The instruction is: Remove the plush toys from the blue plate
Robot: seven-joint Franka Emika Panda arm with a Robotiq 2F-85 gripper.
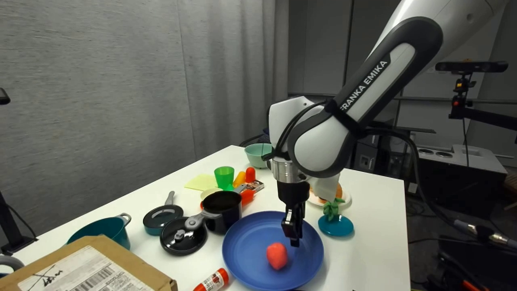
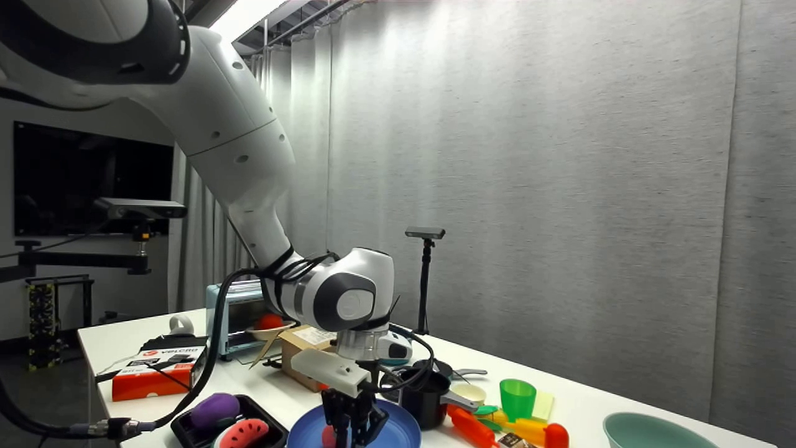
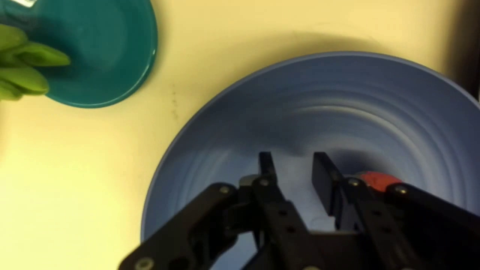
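The red plush toy [image 1: 277, 256] lies alone on the blue plate [image 1: 240, 246]. It also shows in the wrist view [image 3: 378, 179], mostly hidden behind a finger, and in an exterior view [image 2: 328, 437] beside the gripper. My gripper [image 1: 294, 239] points down over the plate, beside the red toy. In the wrist view my gripper [image 3: 292, 159] has its fingers apart with nothing between them; the red toy is outside the right finger. The purple plush toy [image 2: 215, 411] lies in a black tray [image 2: 280, 429] next to the plate. A round orange-red item [image 2: 269, 322] sits in a dish farther back.
A black pot [image 1: 224, 210], black lid [image 1: 183, 238] and red-capped bottle [image 1: 212, 281] stand close to the plate. A teal dish [image 1: 336, 226] with a green plant is beside it. A cardboard box [image 1: 85, 266] and green cup [image 1: 224, 177] are farther off. A watermelon slice [image 2: 244, 434] shares the tray.
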